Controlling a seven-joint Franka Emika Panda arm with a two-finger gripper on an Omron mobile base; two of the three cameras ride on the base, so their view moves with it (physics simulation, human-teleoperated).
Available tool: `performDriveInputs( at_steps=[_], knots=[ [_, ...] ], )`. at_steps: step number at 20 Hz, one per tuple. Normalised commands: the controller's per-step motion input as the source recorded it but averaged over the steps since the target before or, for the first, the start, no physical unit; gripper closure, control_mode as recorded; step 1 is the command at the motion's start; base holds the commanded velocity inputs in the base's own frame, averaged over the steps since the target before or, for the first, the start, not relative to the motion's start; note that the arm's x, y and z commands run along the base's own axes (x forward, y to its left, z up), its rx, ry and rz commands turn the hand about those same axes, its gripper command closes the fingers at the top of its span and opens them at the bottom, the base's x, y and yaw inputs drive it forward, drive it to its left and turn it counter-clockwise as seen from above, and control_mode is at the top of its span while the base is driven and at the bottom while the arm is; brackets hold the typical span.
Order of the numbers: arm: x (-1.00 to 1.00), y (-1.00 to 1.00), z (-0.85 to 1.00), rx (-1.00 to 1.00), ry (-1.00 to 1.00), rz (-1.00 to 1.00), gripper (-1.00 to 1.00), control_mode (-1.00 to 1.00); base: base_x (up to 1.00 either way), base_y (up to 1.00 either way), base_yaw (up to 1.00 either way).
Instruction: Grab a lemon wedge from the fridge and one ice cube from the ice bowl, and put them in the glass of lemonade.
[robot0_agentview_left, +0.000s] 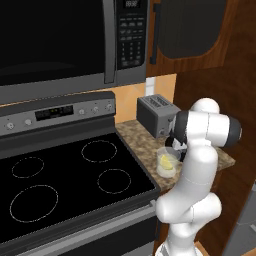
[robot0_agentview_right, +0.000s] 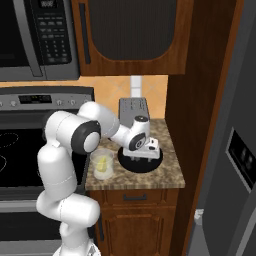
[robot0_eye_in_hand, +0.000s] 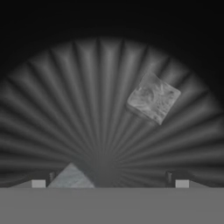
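The ice bowl (robot0_agentview_right: 156, 161) sits at the centre of the right base view, on the granite counter (robot0_agentview_right: 172, 172), with the gripper (robot0_agentview_right: 142, 161) lowered into it. In the hand view the bowl's ribbed black inside (robot0_eye_in_hand: 65, 96) holds two ice cubes: one whole cube (robot0_eye_in_hand: 153, 98) right of centre, and a second cube (robot0_eye_in_hand: 72, 177) cut off at the lower left, next to the left fingertip. The fingers (robot0_eye_in_hand: 38, 183) stand spread wide at the bottom corners, pinching nothing.

One glass of lemonade (robot0_agentview_right: 102, 164) stands just left of the bowl, and one lemon wedge (robot0_agentview_left: 167, 162) lies inside it. One toaster (robot0_agentview_right: 134, 111) stands behind the bowl, near the wall.

One stove (robot0_agentview_left: 65, 175) with four rings takes up the left side of the left base view, and one microwave (robot0_agentview_left: 65, 40) hangs above it. The fridge (robot0_agentview_right: 235, 165) runs down the right edge of the right base view.
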Motion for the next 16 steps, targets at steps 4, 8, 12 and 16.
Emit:
performDriveInputs(
  at_steps=[4, 8, 12, 16],
  knots=[
    [0.00, 0.00, 0.00, 0.00, 0.00, 0.00, 1.00, -1.00, 0.00, 0.00, 0.00],
    [0.00, 0.00, 0.00, 0.00, 0.00, 0.00, 1.00, -1.00, 0.00, 0.00, 0.00],
    [0.00, 0.00, 0.00, 0.00, 0.00, 0.00, 1.00, -1.00, 0.00, 0.00, 0.00],
    [0.00, 0.00, 0.00, -0.01, 0.01, 0.00, 1.00, -1.00, 0.00, 0.00, 0.00]
  ],
)
